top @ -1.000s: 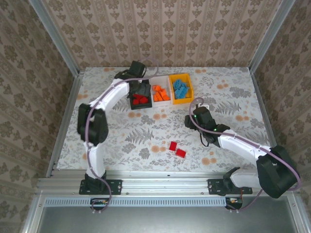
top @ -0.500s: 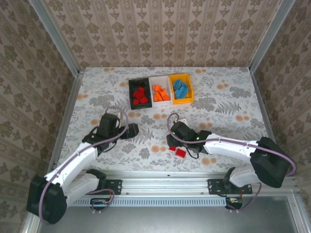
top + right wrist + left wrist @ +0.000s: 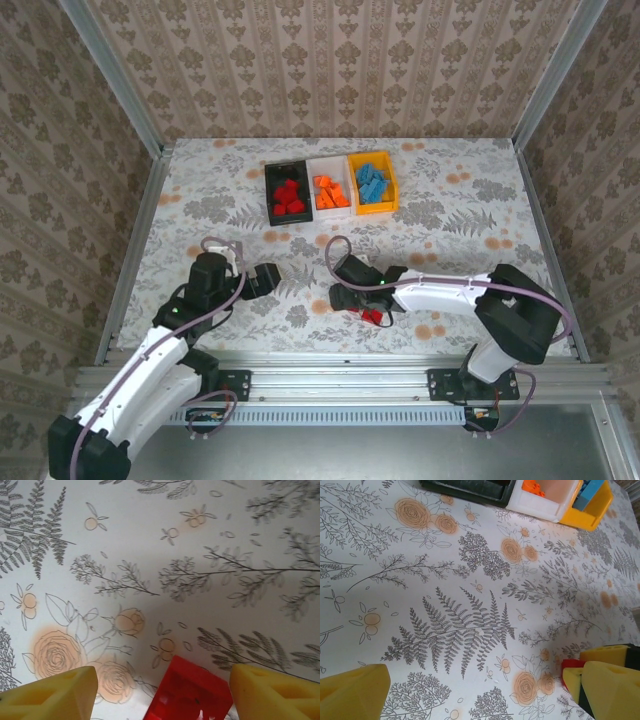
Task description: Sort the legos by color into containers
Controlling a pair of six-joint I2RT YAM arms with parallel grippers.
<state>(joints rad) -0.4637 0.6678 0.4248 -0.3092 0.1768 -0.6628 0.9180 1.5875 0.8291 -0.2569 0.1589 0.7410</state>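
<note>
Your job here is the pick. The right end effector point(image 3: 164, 674) is half open and straddles a red brick point(image 3: 187, 692) on the desk point(image 3: 200, 180), with a gap showing on each side, so nothing is gripped yet. Before you close, centre it: in the wrist view the brick sits nearer the right-hand finger point(image 3: 272, 692) than the left one, and it lies skewed to the jaw line with a corner leading. Turn the wrist a little so the pads meet flat faces, not edges, then go low enough to catch the body and not just the top. Close slowly — a brick this small will likely skid or pop out if one pad lands first. Lift straight up before you travel.

The brick is glossy red, hard plastic and somewhat smaller than the gap it sits in. From above it lies well in front of the black bin point(image 3: 289, 194) and a little to its right, on the near part of the desk. How many red pieces lie under the arm I cannot tell.

The black bin already holds red bricks, so that is where it should go. The white bin point(image 3: 330, 190) beside it holds orange, and the yellow bin point(image 3: 372, 183) beyond that holds blue.

The left end effector point(image 3: 264, 280) is fully wide and empty — it hovers in front of the black bin, close to your pick, so mind it on the way up.
</note>
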